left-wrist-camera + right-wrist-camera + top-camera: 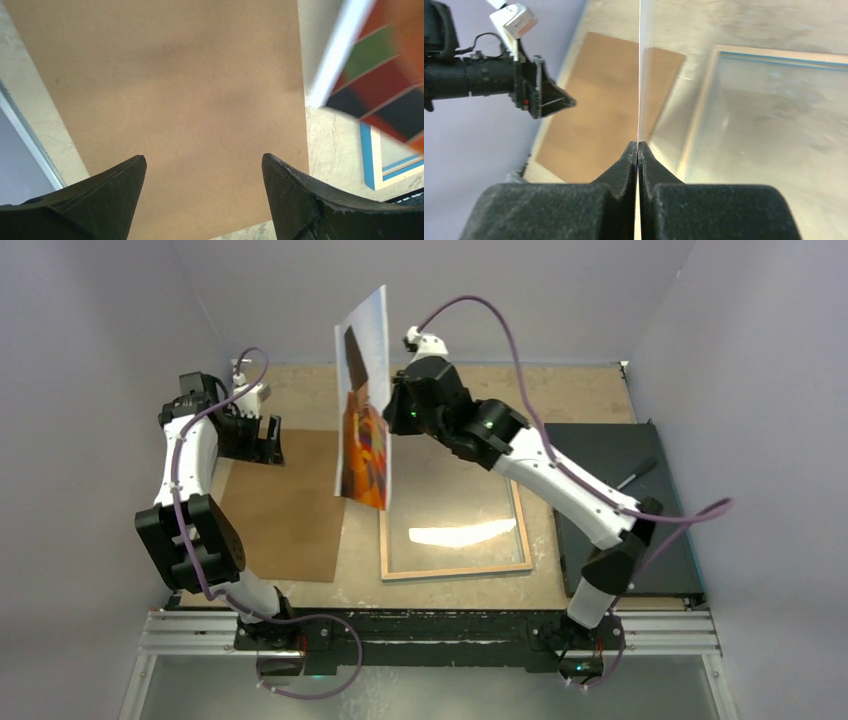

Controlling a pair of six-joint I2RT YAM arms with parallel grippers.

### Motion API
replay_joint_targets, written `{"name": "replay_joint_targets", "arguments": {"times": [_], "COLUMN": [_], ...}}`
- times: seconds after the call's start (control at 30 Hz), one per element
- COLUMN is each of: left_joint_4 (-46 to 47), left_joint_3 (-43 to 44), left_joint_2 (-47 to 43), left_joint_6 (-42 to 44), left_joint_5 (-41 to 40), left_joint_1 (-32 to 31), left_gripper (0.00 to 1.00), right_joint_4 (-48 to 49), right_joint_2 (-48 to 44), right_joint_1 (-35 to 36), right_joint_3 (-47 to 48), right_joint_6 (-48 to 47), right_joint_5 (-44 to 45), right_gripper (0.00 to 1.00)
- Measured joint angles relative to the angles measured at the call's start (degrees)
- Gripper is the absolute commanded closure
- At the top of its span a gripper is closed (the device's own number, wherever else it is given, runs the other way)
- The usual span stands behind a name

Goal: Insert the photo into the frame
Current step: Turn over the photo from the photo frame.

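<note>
The frame (455, 570) lies on the tabletop (560, 390), a board (290, 510) at its 9 o'clock. The photo (362, 420) hangs upright between them.

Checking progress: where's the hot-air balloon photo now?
Top view, centre: the photo hangs upright in the right hand, above the gap between brown backing board and wood-rimmed frame.

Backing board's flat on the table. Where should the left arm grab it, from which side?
Take the backing board by its near edge, from the near side of the table. It lies flat and thin, so nothing to pinch from above; that edge sits closest to the table rim, so probably drag it over, then pinch. The left gripper is open above its far end.
</note>
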Motion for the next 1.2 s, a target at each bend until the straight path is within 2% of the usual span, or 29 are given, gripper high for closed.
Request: {"name": "replay_joint_targets", "arguments": {"times": [0.23, 0.43, 0.6, 0.93, 1.2], "left_joint_4": [2.95, 4.90, 5.81, 6.73, 7.19], "left_joint_3": [-4.57, -6.03, -7.23, -8.61, -8.68], "left_joint_2": [0.00, 0.00, 0.00, 0.00, 0.00], "left_joint_6": [0.02, 0.00, 0.02, 0.02, 0.02], "left_joint_5": [-2.51, -3.34, -4.20, -5.60, -5.84], "left_joint_1": [-0.28, -0.28, -0.28, -0.28, -0.28], "left_gripper": [0.16, 0.17, 0.16, 0.16, 0.16], "right_joint_4": [-19.58, -31.01, -33.31, -33.75, -28.20], "right_joint_2": [-10.29, -8.28, -1.75, 25.44, 28.33], "right_joint_1": [0.02, 1.49, 3.61, 6.71, 6.64], "right_joint_3": [2.34, 10.43, 11.67, 9.33, 8.28], "right_joint_6": [-1.86, -3.54, -4.87, -4.55, -2.82], "right_joint_5": [14.12, 19.58, 19.71, 16.79, 10.49], "right_gripper": [1.00, 1.00, 1.00, 1.00, 1.00]}}
